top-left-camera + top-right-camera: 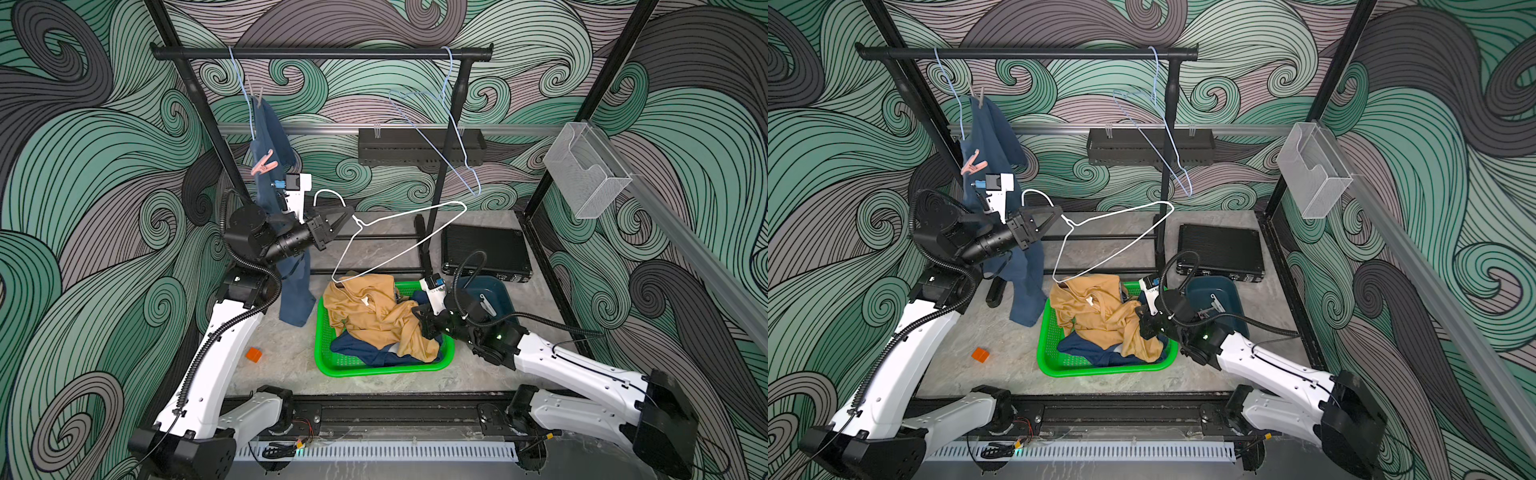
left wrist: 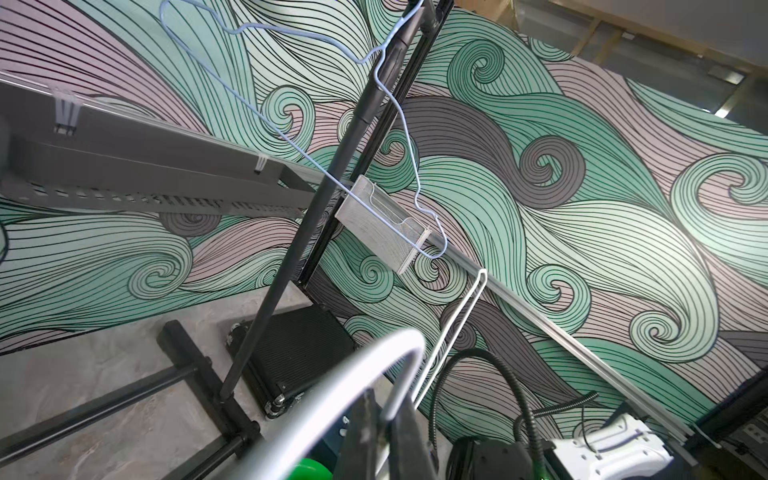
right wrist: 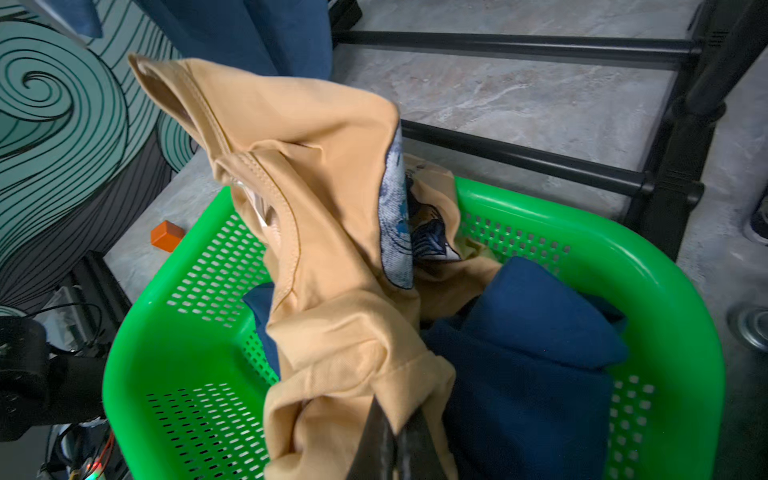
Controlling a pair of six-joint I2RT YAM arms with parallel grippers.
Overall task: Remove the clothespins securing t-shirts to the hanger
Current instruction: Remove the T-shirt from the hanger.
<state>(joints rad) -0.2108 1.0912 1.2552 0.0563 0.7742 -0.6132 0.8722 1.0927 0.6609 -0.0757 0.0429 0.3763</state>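
Clothespin point(image 1: 263, 163) on blue shirt point(image 1: 270, 137); left end effector point(image 1: 348, 217) clenches white hanger point(image 2: 365, 353), right end effector point(image 3: 392, 440) tan shirt point(image 3: 324, 166); marbled surface point(image 1: 291, 361), swirled walls point(image 1: 83, 166).

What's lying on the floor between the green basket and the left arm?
A small orange block, touching neither the green basket nor the left arm; both top views show it.

Bright, even lighting; nearest wrist-view objects blur

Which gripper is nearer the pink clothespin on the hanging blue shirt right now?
Left. The left gripper, shut on the white hanger, sits below and beside the pink clothespin; the right gripper is farther away, down at the green basket, shut on the mustard shirt.
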